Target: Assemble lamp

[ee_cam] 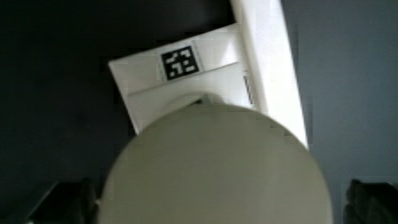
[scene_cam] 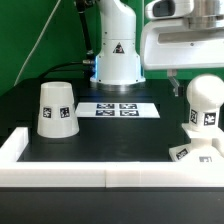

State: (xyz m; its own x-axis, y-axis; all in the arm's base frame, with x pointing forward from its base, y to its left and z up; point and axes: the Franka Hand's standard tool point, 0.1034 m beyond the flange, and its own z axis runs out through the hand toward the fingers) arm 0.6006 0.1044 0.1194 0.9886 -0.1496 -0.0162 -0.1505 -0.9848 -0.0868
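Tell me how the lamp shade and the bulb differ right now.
The shade is a tapered cup with a flat top; the bulb has a rounded dome. The shade stands alone on the black table at the exterior view's left; the bulb stands at that view's right, above the base block. The shade looks wider than the bulb. Both are white and carry black-and-white square tags.

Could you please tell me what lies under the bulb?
The white base block, which carries a tag, sits under the bulb. In the wrist view the bulb covers much of the base block, so the joint between them cannot be seen.
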